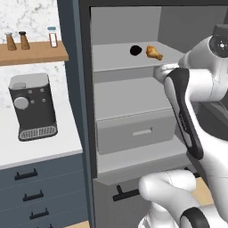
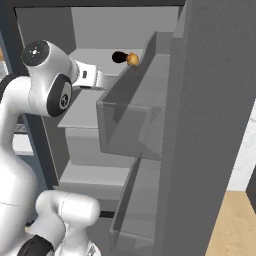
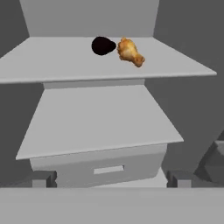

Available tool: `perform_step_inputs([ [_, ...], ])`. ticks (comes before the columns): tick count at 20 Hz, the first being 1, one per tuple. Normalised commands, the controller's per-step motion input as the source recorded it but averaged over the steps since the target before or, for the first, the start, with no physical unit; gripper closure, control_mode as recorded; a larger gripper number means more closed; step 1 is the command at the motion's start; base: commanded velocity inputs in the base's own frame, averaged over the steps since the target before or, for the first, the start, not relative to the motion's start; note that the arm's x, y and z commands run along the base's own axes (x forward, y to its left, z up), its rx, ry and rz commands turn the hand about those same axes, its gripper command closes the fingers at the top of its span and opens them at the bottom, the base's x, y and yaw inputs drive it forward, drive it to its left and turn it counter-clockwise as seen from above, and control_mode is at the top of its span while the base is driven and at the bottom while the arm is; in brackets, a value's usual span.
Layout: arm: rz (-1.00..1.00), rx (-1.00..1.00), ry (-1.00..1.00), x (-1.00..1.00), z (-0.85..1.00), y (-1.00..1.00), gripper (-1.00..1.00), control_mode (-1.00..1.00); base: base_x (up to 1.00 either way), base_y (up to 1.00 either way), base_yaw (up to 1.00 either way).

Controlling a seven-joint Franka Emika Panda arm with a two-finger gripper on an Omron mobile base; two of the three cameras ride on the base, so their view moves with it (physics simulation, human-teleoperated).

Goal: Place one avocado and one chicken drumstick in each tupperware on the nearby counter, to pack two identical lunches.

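On the fridge's top shelf (image 3: 52, 61), a dark avocado (image 3: 103, 45) lies close beside a golden chicken drumstick (image 3: 130, 52), the avocado to its left. Both appear in the base views too: avocado (image 1: 135, 50), drumstick (image 1: 154, 52), and avocado (image 2: 119, 57), drumstick (image 2: 132, 59). My gripper (image 3: 111, 179) is open and empty, held in front of the fridge, well short of the two foods. Its hand (image 1: 163, 71) reaches in from the right. The white counter (image 1: 44, 149) lies left of the fridge. The tupperware is out of view.
A black coffee machine (image 1: 32, 107) stands on the counter, and shakers sit on a wooden wall shelf (image 1: 33, 52) above it. Below the top shelf are a bare middle shelf (image 3: 96, 118) and a drawer (image 3: 107, 168). The open fridge door with its bins (image 2: 132, 117) stands on the right.
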Motion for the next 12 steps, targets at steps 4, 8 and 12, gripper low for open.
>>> perform_step_inputs([
  [4,0.01,-0.02,0.02,0.38,0.00,-0.01,-1.00,-1.00,0.00,0.00,0.00],
  [8,0.02,-0.09,-0.07,0.34,0.00,-0.04,-1.00,-1.00,0.00,0.00,0.00],
  [12,0.00,-0.13,-0.06,0.29,0.01,-0.18,-1.00,-1.00,0.00,0.00,0.00],
])
